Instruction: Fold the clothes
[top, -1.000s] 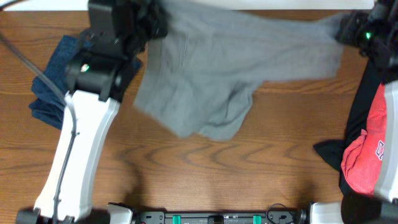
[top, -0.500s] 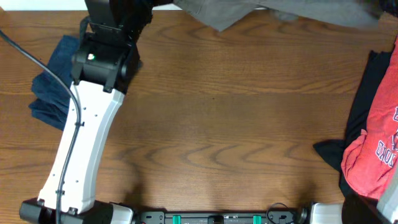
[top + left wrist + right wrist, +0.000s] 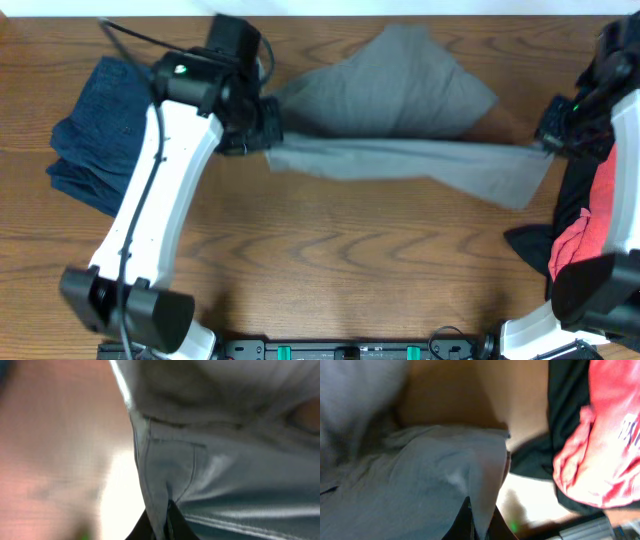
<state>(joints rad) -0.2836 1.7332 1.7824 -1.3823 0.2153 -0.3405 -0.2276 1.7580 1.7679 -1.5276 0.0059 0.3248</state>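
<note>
- The grey-khaki woven shorts (image 3: pixel 400 115) are spread left to right over the far half of the brown wooden worktop (image 3: pixel 350 270). Their near edge is pulled into a taut band between the two arms, and the rest fans out toward the far edge. Whether the cloth touches the wood cannot be told.
- The left fingers (image 3: pixel 262 135) are clamped on the left end of that band. In the left wrist view, seamed cloth runs down into dark closed tips.
- The right fingers (image 3: pixel 548 138) are clamped on the right end. In the right wrist view, a corner of the cloth is pinched between them.
- A dark navy folded garment (image 3: pixel 90 140) lies at the far left, apart from the shorts.
- A red shirt (image 3: pixel 585 235) with white lettering lies on a black garment (image 3: pixel 572 190) at the right edge, just beside the shorts' right end.
</note>
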